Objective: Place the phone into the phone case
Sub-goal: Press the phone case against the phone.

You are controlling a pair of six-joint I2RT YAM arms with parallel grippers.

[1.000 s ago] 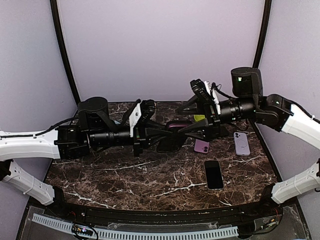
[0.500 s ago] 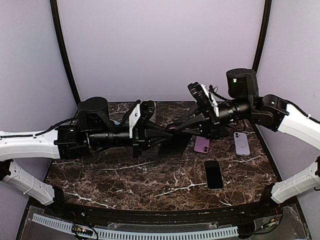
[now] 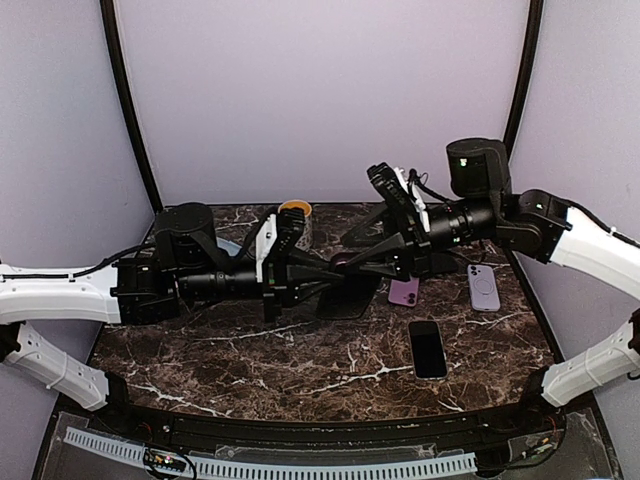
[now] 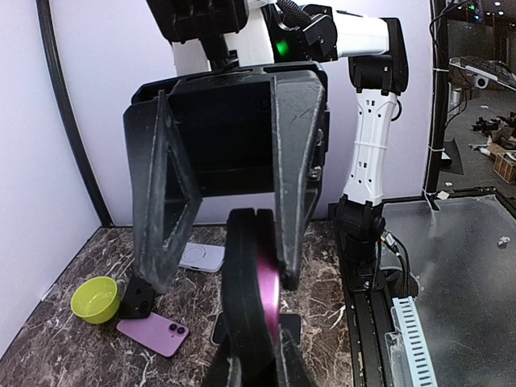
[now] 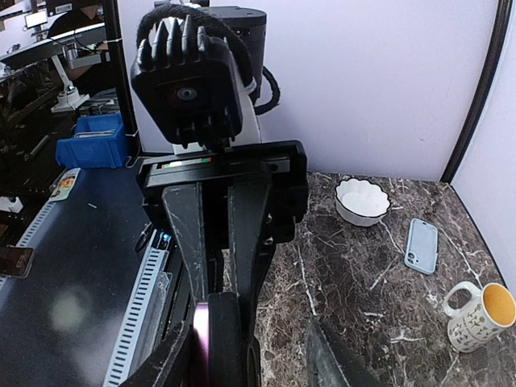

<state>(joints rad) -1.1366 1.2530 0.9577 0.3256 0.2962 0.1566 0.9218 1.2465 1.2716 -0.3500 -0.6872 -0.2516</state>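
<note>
Dark marble table (image 3: 250, 360), lilac walls behind, both arms meeting mid-air over the middle. Left gripper (image 3: 325, 273) is clamped tight on the phone case (image 4: 251, 282), held edge-up above the table, not resting on it. The case shows a black rim with a magenta face, probably the phone sitting in it. Can't tell if it is fully seated, since both wrist views are edge-on. Change from a second ago: the right arm has shifted left and down a little, and the right gripper (image 4: 219, 274) is straddling the case, one finger on each side. Its jaws stand apart; the right wrist view shows a clear gap on one side and the other finger just beside the rim, so no squeeze is visible. The left arm has shifted slightly too, uncovering a yellow-lined mug (image 3: 295, 210) at the back of the table. The case itself has barely moved. My read: this is the press-in step, with the left holding steady while the right lines up to pinch the phone home across the faces. Late in the task, not confirmed done. Risk: an off-centre pinch could twist the case out of the left grip. Also on the table, well apart from the action, are a purple phone (image 3: 403, 292), a lilac case (image 3: 484, 287) and a black phone (image 3: 428, 348).
</note>
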